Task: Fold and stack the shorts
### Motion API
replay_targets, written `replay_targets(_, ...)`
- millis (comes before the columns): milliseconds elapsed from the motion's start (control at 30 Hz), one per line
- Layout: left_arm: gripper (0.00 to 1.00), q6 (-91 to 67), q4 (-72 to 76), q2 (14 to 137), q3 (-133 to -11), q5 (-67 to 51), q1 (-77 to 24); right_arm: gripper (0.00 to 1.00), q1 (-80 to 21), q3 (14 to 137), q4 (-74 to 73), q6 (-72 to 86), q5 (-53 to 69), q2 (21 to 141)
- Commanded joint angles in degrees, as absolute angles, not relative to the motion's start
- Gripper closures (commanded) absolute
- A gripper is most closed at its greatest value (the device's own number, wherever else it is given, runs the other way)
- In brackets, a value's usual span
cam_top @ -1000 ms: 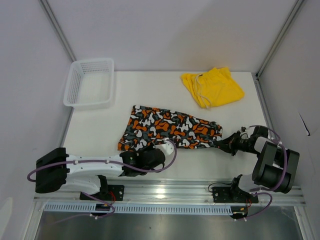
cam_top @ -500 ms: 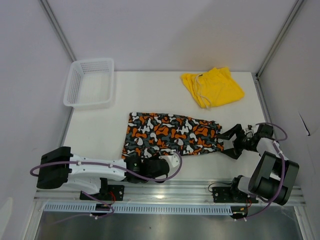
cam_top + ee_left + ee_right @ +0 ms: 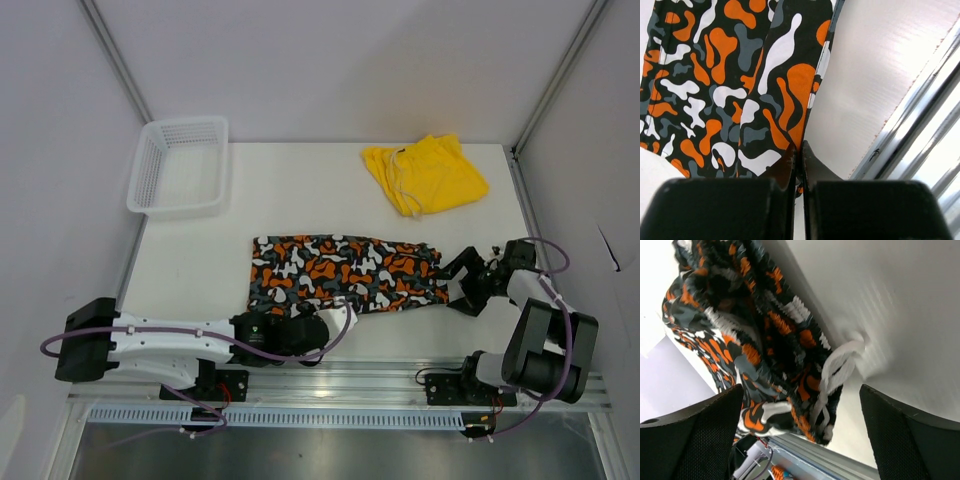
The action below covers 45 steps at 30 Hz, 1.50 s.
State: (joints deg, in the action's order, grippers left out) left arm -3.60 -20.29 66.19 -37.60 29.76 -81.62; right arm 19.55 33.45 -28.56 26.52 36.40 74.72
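The patterned shorts [image 3: 345, 272] lie spread across the middle of the table, waist to the right. My left gripper [image 3: 318, 318] is at their near edge and is shut on the hem [image 3: 801, 150]; orange fabric shows pinched between the fingers. My right gripper [image 3: 458, 287] is open at the waist end. The waistband with its white drawstring [image 3: 840, 367] lies between the wide-apart fingers [image 3: 695, 435] without being gripped. The yellow shorts [image 3: 425, 175] sit folded at the back right, away from both grippers.
A white mesh basket [image 3: 180, 165] stands at the back left corner. The aluminium rail [image 3: 340, 380] runs along the near table edge just behind the left gripper, and it shows in the left wrist view too [image 3: 920, 135]. Side walls close in the table.
My right gripper has opened and let go of the waist of the patterned shorts. My left gripper has drawn the hem toward the near edge, and the shorts now lie flatter and slightly nearer that edge.
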Motion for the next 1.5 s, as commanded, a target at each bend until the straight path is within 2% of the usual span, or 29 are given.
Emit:
replay_targets(0,0.96,-4.75,-19.6,63.81,-37.53,26.9,-82.0,0.01,18.72,34.02,-23.66,27.16,35.24,78.2)
replay_targets(33,0.91,-4.66,-19.6,63.2,-37.53,26.2,-82.0,0.0,18.63,33.84,-22.51,27.16,36.29,79.18)
replay_targets(67,0.75,-4.57,-19.51,62.93,-37.36,24.54,-81.91,0.02,18.63,33.49,-21.37,27.59,37.52,80.06)
replay_targets(133,0.59,-4.57,-19.34,62.84,-37.27,22.42,-82.0,0.05,18.28,33.14,-18.12,28.21,39.19,82.52)
replay_targets(167,0.45,-4.74,-19.42,63.02,-37.35,20.93,-82.0,0.09,18.02,32.87,-17.24,29.08,40.33,83.23)
replay_targets(200,0.4,-5.27,-19.51,63.45,-37.53,20.4,-82.09,0.11,17.67,32.78,-16.01,29.44,40.6,84.36)
replay_targets(233,0.3,-5.53,-19.69,63.98,-37.7,20.04,-82.09,0.12,17.23,32.61,-15.47,29.79,40.95,84.81)
replay_targets(433,0.26,-6.68,-18.38,61.71,-38.15,22.76,-82.09,0.37,15.73,32.17,-13.45,30.59,41.22,86.13)
replay_targets(467,0.24,-6.68,-16.72,60.22,-38.23,23.11,-82.0,0.52,15.73,32.17,-13.45,30.5,41.22,86.13)
replay_targets(533,0.19,-6.16,-14.43,59.24,-39.2,23.2,-81.3,0.68,15.65,31.73,-13.88,30.15,41.39,85.7)
replay_targets(567,0.17,-5.98,-12.59,59.06,-40.07,23.29,-80.69,0.79,15.56,31.38,-14.06,30.06,41.48,85.0)
replay_targets(700,0.16,-6.06,-10.64,63.43,-44.29,18.91,-72.88,0.8,12.58,28.31,-13.97,31.2,40.78,80.87)
replay_targets(767,0.18,-6.33,-7.75,66.17,-46.84,12.94,-68.3,0.8,10.56,25.67,-13.54,32.69,39.91,77.54)
replay_targets(833,0.18,-6.59,-5.64,70.65,-49.55,9.34,-66.8,0.77,7.66,24.0,-13.62,33.74,39.46,75.42)
replay_targets(900,0.19,-6.42,-4.13,75.9,-52.54,8.62,-66.62,0.64,6.33,22.15,-15.02,33.75,40.07,71.73)
replay_targets(933,0.19,-6.42,-4.57,77.85,-54.91,8.61,-66.62,0.43,6.07,21.8,-16.16,32.88,40.34,70.41)
replay_targets(1000,0.2,-5.98,-4.66,81.46,-58.07,8.79,-66.62,0.21,6.33,21.88,-20.99,31.56,39.47,65.6)
replay_targets(1033,0.2,-5.8,-4.66,84.52,-58.88,8.7,-66.53,0.03,6.5,22.15,-22.4,31.29,38.94,63.74)
replay_targets(1200,0.22,-5.8,-2.64,92.62,-65.65,3.52,-65.92,0.01,7.03,22.42,-24.88,31.55,37.52,57.04)
replay_targets(1467,0.25,-10.36,-6.32,104.83,-76.8,0.44,-60.3,0.01,7.38,22.5,-16.09,31.55,39.46,67.14)
